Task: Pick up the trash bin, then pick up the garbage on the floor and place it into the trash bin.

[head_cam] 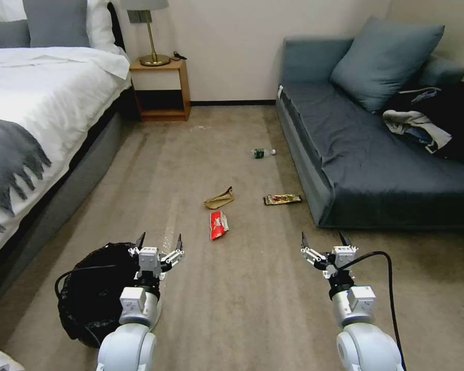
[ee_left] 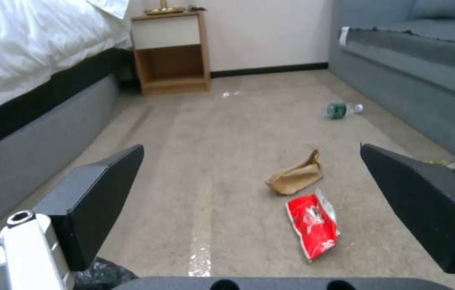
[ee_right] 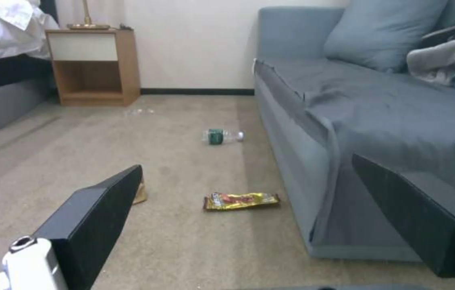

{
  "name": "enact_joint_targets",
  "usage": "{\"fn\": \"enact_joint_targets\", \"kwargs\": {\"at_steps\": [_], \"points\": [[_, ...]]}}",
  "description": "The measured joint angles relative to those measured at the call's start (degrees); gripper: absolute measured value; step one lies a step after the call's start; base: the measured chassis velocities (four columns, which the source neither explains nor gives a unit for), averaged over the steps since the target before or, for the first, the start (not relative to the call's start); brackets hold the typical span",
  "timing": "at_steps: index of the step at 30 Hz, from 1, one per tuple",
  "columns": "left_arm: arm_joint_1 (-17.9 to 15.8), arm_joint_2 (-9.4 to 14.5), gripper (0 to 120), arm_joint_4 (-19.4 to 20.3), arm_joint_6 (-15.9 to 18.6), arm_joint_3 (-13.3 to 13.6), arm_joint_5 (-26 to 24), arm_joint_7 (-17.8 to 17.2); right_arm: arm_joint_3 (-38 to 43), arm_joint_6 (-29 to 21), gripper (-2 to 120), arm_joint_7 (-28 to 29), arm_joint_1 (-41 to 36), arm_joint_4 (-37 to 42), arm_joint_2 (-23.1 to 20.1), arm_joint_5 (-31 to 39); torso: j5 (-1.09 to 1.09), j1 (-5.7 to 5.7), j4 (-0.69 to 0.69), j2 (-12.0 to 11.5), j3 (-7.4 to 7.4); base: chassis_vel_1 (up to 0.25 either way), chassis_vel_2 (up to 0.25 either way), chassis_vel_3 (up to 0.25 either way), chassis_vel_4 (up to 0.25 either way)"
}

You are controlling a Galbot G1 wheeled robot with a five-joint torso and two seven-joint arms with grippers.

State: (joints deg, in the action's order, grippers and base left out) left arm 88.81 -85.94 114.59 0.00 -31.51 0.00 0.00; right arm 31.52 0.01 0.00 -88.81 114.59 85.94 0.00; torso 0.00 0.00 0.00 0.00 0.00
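Head view setting: a beige carpeted floor (head_cam: pixel 232 309) runs between a white-sheeted bed (head_cam: pixel 41 118) on the robot's left and a slate-blue fabric sofa (head_cam: pixel 376 154) on its right; a small wooden nightstand (head_cam: pixel 161 90) stands against the far wall.
Sofa load: a blue-grey cushion (head_cam: pixel 384 59) leans on the backrest, and a dark pile of clothes (head_cam: pixel 438 123) lies on the seat beside it.
Trash bin: the low round bin lined with a crinkled glossy black plastic bag (head_cam: pixel 90 296) sits on the floor at the robot's near left, just beside the bed base and partly behind the left arm.
Left hand: the white left hand with black fingers (head_cam: pixel 159 241) hovers over the carpet at the bin's far edge, fingers spread apart and holding nothing; in the left wrist view its fingers (ee_left: pixel 98 201) frame bare carpet and litter.
Right hand: the matching right hand (head_cam: pixel 323 240) hovers near the sofa's front corner, also spread wide and empty.
Crumpled tan paper bag (head_cam: pixel 219 198): on the carpet ahead, between the two hands.
Red snack wrapper (head_cam: pixel 218 225): just nearer than the paper bag, close to it but apart.
Gold-brown snack wrapper (head_cam: pixel 282 199): flat on the floor near the sofa's front edge.
Small green-labelled plastic bottle with a white cap (head_cam: pixel 263 152): lying on its side farther off, near the sofa.
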Motion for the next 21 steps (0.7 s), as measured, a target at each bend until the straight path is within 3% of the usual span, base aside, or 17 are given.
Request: {"fn": "enact_joint_targets", "kwargs": {"at_steps": [21], "points": [[0.00, 0.00, 100, 0.00, 0.00, 0.00, 0.00, 0.00, 0.00, 0.00, 100, 0.00, 0.00, 0.00, 0.00, 0.00, 0.00, 0.00, 0.00, 0.00, 0.00, 0.000, 0.000, 0.000, 0.000]]}}
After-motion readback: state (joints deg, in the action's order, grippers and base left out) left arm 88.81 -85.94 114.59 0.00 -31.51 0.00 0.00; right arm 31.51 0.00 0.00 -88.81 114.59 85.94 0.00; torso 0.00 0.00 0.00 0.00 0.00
